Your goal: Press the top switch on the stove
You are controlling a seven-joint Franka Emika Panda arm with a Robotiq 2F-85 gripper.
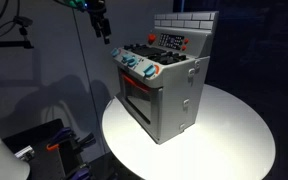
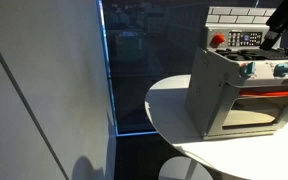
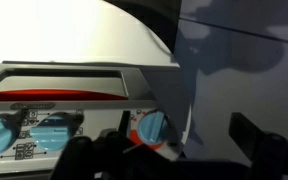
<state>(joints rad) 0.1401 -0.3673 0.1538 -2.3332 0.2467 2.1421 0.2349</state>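
the claw (image 1: 102,27), jaws spread wide, is hovering while the stove (image 1: 164,90) is sitting below and apart from it, probably light, rigid plastic and likely sliding if shoved, so calling for a gentle poke on its red switch (image 1: 152,41).

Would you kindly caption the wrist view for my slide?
Gripper hovers close to the toy stove's teal knobs, white table beyond.

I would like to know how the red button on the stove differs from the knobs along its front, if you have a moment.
The red button is plain red; the knobs are several, teal with orange. The red button sits high on the raised back, beside the black display; the knobs run in a row lower down, above the oven door. Both are round controls on the stove.
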